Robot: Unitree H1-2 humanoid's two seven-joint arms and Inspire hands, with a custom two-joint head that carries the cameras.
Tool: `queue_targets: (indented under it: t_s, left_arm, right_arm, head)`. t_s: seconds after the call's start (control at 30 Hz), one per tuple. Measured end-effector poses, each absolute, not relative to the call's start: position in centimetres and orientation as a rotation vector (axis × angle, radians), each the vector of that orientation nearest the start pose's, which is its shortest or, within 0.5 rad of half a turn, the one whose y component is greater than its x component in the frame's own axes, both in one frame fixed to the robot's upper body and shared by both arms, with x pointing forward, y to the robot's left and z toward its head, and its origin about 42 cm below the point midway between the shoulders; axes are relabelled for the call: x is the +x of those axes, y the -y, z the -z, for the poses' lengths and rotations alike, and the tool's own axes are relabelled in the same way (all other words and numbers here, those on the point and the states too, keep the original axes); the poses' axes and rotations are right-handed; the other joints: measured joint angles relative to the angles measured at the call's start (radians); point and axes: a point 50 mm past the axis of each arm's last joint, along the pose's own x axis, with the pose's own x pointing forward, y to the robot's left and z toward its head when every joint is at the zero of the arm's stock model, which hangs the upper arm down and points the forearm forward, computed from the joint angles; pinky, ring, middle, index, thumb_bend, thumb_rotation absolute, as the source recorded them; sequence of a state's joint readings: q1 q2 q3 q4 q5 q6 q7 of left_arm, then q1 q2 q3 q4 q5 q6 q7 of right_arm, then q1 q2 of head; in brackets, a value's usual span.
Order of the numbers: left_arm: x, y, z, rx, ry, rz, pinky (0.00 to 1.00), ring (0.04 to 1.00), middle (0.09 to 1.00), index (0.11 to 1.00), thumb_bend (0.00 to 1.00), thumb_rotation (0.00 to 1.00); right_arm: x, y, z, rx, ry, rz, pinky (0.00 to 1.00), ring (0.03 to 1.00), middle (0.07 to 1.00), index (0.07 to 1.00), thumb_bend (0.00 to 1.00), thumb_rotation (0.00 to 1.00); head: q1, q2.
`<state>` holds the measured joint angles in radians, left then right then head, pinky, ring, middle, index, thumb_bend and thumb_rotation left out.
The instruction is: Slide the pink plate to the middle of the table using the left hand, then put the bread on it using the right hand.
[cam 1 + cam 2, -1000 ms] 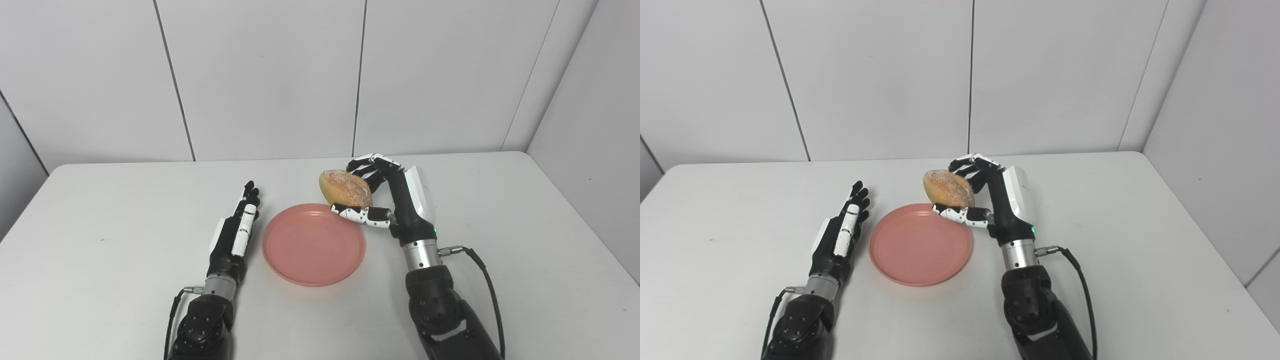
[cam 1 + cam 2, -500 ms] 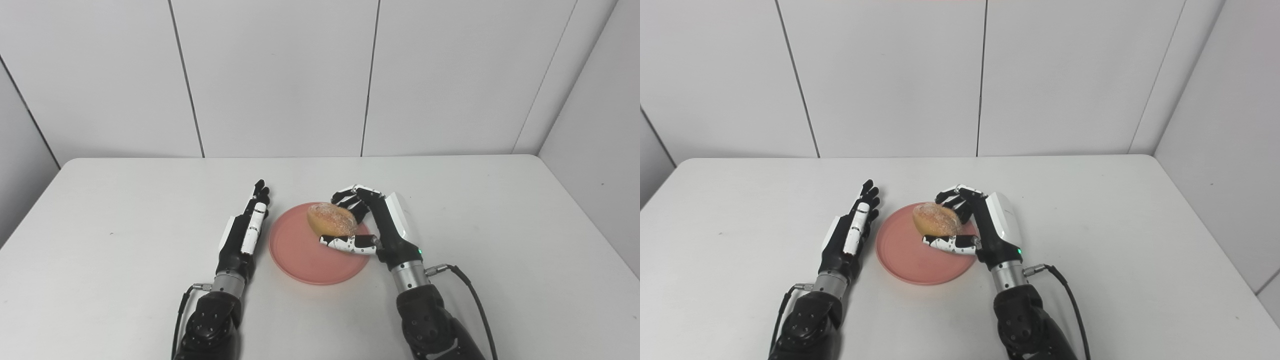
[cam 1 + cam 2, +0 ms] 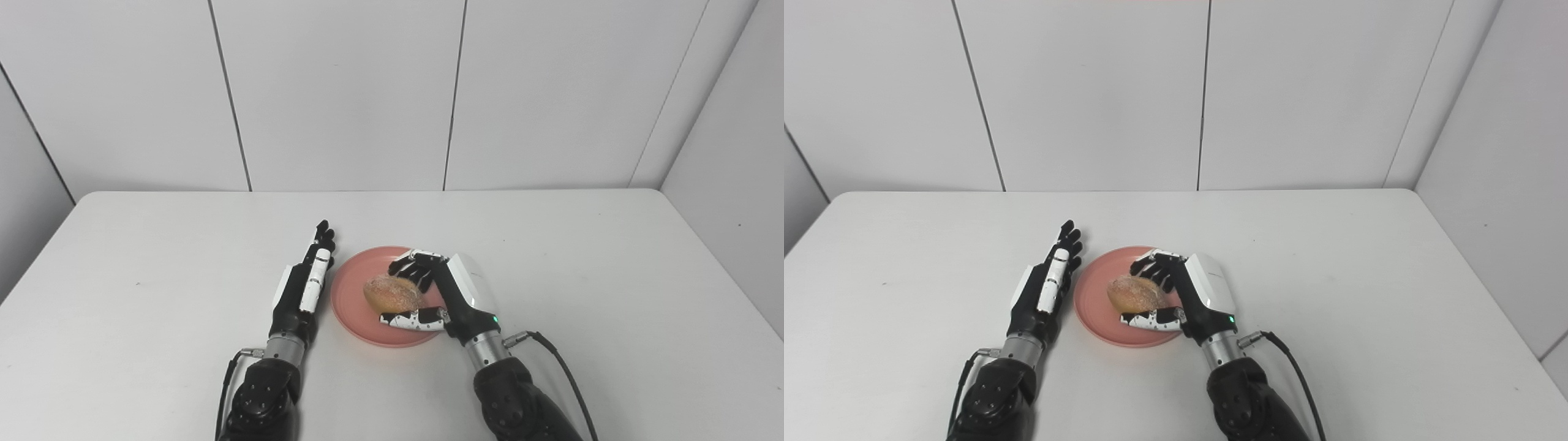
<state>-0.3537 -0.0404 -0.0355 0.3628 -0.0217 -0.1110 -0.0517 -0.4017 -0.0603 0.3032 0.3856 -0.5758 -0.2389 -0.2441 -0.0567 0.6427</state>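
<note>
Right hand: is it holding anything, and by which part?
The right hand holds the bread over the pink plate, fingers on its far side, thumb on its near side.

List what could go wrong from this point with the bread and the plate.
1. The right hand is shut on the bread over the pink plate. The round loaf could roll when released, perhaps off the shallow rim.
2. The thumb lies low under the bread, across the plate's near side; pulling it out might drag or tip the plate.
3. The left hand, open and flat, lies right beside the plate's left edge; any move could nudge it off centre.
</note>
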Motion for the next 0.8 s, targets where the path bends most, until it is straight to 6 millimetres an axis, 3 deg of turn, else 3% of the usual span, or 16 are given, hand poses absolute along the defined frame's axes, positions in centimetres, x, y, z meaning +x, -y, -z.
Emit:
queue_targets:
  t_s: [0.3,0.37,0.5,0.53,0.6,0.8]
  left_arm:
    - [39.0,-15.0,-11.8,-0.035,0.088,0.19,1.0,1.0,1.0,1.0,0.48,1.0]
    - [39.0,-15.0,-11.8,-0.035,0.087,0.191,1.0,1.0,1.0,1.0,0.48,1.0]
    - [39.0,-15.0,-11.8,-0.034,0.088,0.193,1.0,0.999,1.0,1.0,0.49,1.0]
    - [39.0,-15.0,-11.8,-0.034,0.088,0.195,1.0,1.0,1.0,1.0,0.48,1.0]
    - [39.0,-15.1,-11.8,-0.034,0.088,0.195,1.0,1.0,1.0,1.0,0.48,1.0]
    - [39.1,-15.2,-11.8,-0.032,0.088,0.193,1.0,1.0,1.0,1.0,0.48,1.0]
  right_arm:
    - [39.5,12.3,-13.4,-0.694,0.433,-0.198,0.42,0.543,0.497,0.498,0.51,0.0]
    - [39.5,12.3,-13.4,-0.695,0.444,-0.204,0.54,0.667,0.704,0.499,0.49,0.1]
    - [39.5,12.4,-13.6,-0.695,0.463,-0.209,0.69,0.771,0.795,0.499,0.49,0.14]
    - [39.5,12.5,-13.6,-0.698,0.465,-0.209,0.71,0.78,0.812,0.714,0.46,0.27]
    - [39.4,12.8,-13.7,-0.704,0.468,-0.209,0.71,0.787,0.825,0.811,0.47,0.36]
    - [39.0,13.4,-14.0,-0.707,0.476,-0.227,0.74,0.825,0.869,0.87,0.49,0.51]
  head:
    - [-0.006,0.002]
    - [-0.008,0.002]
    - [-0.009,0.002]
    - [-0.011,0.003]
    - [-0.011,0.003]
    - [-0.012,0.002]
